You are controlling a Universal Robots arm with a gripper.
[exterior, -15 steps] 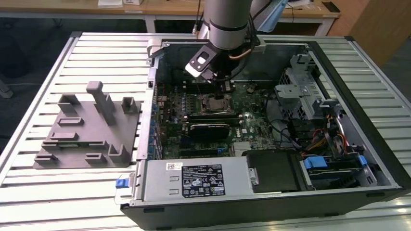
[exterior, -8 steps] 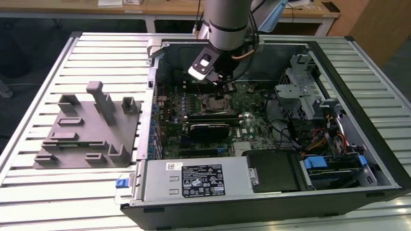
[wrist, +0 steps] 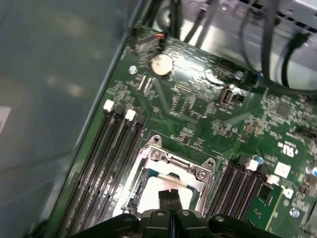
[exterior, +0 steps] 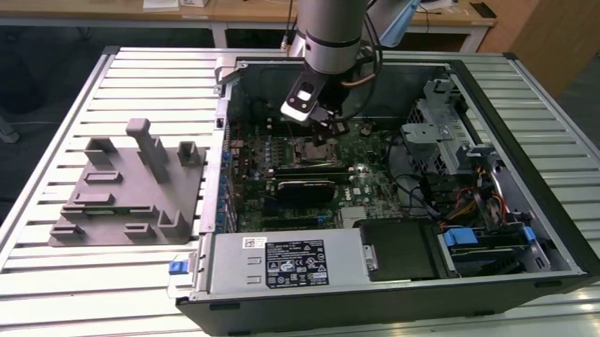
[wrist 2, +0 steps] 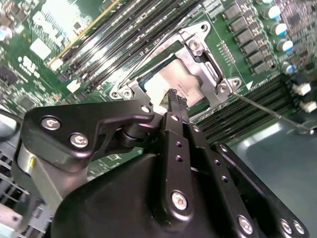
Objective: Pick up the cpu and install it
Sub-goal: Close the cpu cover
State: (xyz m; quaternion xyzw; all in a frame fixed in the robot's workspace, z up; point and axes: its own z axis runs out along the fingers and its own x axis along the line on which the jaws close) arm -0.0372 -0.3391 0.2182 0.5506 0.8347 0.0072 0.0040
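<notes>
The cpu [wrist 2: 190,79] is a pale silver square lying flat inside the motherboard socket [wrist 2: 200,52]. It also shows in the first wrist view as the cpu [wrist: 151,191] inside the socket's metal frame [wrist: 176,163]. My gripper [wrist 2: 174,96] is shut, its two black fingertips pressed together right over the chip's middle, with nothing between them. Whether the tips touch the chip I cannot tell. In the exterior view my gripper [exterior: 330,128] hangs inside the open computer case, just above the socket [exterior: 314,149].
The grey fixture [exterior: 126,189] stands on the slatted table at the exterior view's left, outside the case. Memory slots [wrist: 106,163] flank the socket. A thin metal lever [wrist 2: 265,111] sticks out beside it. Drive bays and cables [exterior: 450,161] crowd the case's right side.
</notes>
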